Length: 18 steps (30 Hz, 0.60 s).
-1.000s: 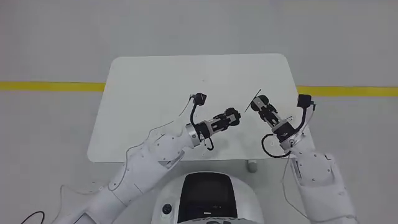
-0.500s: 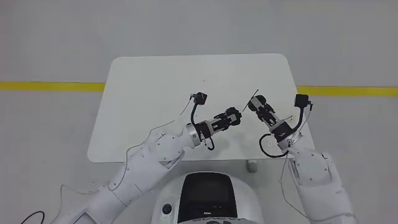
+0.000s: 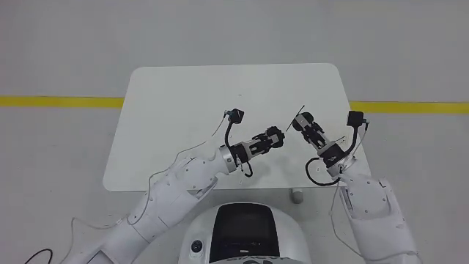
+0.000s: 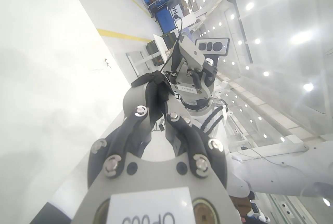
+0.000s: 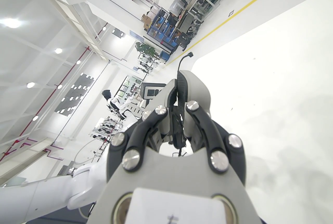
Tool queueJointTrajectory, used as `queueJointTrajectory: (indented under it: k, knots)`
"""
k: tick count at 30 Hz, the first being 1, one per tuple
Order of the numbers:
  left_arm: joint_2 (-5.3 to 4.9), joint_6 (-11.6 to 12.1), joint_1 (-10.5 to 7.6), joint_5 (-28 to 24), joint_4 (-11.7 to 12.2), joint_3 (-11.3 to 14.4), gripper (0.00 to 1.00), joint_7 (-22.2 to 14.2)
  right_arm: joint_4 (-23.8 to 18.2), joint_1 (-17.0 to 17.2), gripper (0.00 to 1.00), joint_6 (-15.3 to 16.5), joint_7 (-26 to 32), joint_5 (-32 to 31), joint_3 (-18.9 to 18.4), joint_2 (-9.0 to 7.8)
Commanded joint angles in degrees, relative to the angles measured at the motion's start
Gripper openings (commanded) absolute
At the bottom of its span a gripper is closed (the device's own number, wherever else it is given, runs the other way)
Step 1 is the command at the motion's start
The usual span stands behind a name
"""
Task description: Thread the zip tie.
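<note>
Threading is not looking finished yet: the right fingers (image 5: 197, 87) are pinching the zip tie (image 5: 189, 54) above the counter's (image 3: 190, 103) near right part, its tip poking out free. Just to their left, the left fingers (image 4: 135, 97) are pressing together on something dark I cannot identify.

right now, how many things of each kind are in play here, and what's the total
grippers: 2, the left gripper and the right gripper
zip tie: 1, held by the right gripper
table: 1
unidentified dark thing: 1, held by the left gripper
total: 5
</note>
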<state>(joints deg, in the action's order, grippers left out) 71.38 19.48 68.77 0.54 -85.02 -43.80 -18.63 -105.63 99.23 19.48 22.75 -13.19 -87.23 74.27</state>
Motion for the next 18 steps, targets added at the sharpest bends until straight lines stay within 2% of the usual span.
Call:
queueJointTrajectory:
  k: [1, 18]
  knots:
    - [0.00, 0.0, 0.00, 0.0, 0.0, 0.0, 0.00, 0.0, 0.0, 0.0, 0.00, 0.0, 0.0, 0.0, 0.0, 0.00]
    - [0.00, 0.0, 0.00, 0.0, 0.0, 0.0, 0.00, 0.0, 0.0, -0.1, 0.00, -0.1, -0.7, -0.5, 0.1, -0.01]
